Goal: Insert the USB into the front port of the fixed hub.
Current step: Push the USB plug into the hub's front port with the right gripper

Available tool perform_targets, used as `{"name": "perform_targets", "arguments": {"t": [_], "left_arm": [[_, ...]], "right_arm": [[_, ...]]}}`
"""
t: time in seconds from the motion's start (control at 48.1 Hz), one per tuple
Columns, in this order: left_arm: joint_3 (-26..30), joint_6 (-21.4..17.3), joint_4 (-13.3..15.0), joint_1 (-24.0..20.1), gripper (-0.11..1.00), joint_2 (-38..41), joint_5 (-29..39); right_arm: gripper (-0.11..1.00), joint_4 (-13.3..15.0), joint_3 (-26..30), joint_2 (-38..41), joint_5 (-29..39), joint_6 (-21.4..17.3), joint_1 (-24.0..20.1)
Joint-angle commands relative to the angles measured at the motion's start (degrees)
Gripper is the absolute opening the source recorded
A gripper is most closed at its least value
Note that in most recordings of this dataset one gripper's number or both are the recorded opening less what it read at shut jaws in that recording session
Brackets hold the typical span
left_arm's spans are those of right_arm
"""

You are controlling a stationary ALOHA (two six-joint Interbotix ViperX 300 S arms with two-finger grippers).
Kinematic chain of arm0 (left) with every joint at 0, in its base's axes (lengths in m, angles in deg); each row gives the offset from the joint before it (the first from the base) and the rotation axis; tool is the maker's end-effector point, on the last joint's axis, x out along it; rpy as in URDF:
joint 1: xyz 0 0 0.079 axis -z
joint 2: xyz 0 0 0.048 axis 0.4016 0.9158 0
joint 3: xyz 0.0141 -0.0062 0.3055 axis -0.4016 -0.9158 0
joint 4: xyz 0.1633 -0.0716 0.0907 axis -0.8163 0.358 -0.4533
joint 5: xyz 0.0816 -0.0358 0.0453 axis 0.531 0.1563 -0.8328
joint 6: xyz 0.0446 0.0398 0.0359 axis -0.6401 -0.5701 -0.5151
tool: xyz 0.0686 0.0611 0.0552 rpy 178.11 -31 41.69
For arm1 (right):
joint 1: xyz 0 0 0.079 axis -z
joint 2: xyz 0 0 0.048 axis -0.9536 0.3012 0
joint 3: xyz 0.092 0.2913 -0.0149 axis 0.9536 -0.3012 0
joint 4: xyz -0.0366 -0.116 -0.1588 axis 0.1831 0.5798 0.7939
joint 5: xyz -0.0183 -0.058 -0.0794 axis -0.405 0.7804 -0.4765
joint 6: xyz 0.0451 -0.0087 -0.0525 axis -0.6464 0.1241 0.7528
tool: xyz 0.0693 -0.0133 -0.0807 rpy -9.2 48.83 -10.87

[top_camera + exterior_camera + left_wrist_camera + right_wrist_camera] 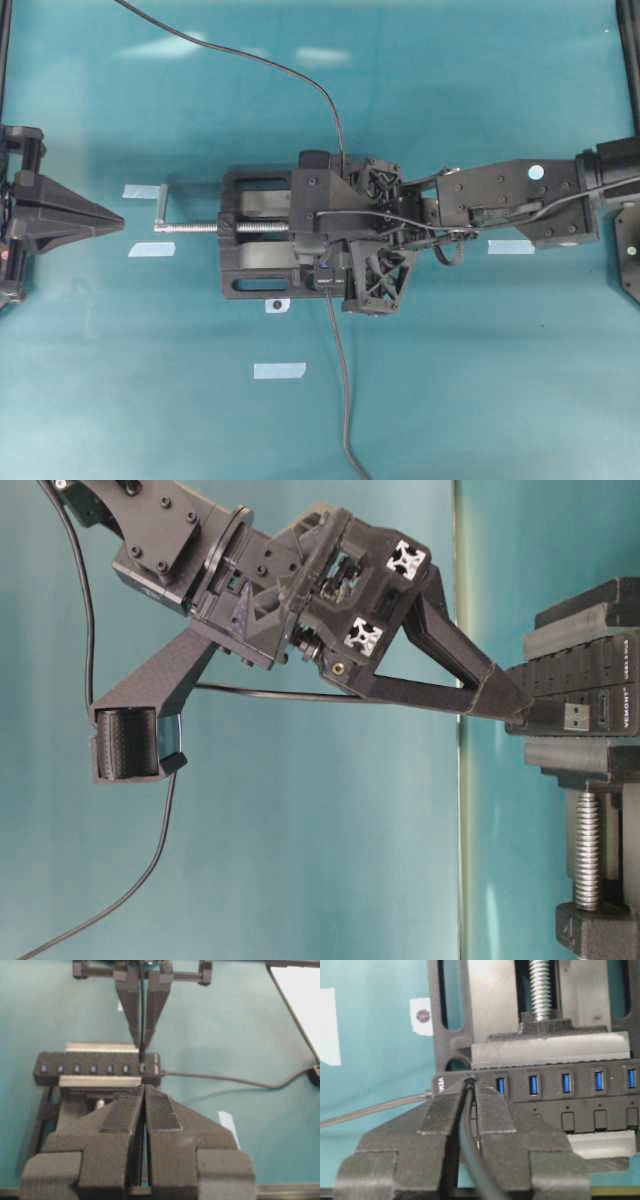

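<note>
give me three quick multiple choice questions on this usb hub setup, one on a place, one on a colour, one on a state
1. Where is the fixed hub?
A. loose on the mat
B. clamped in the vise
C. in the left gripper

2. What colour are the hub's slots?
A. blue
B. red
C. white

3. How is the right gripper?
A. wide open, holding nothing
B. out of view
C. shut on the USB at the hub's end

Answers:
1 B, the vise jaws press the hub on both sides.
2 A, the right wrist view shows blue slots.
3 C, both fingers pinch the plug and its thin cable.
</note>
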Motion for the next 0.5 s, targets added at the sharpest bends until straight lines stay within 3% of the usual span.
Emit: {"name": "perform_targets", "arguments": {"t": [0.0, 0.478], "left_arm": [[0.6, 0.1, -0.1, 0.1, 0.0, 0.3, -0.3], [0.6, 0.1, -0.1, 0.1, 0.0, 0.3, -0.3]], "right_arm": [[0.09, 0.0, 1.5, -0.9, 0.1, -0.4, -0.6], [0.09, 0.0, 1.0, -0.6, 0.4, -0.4, -0.6]]}}
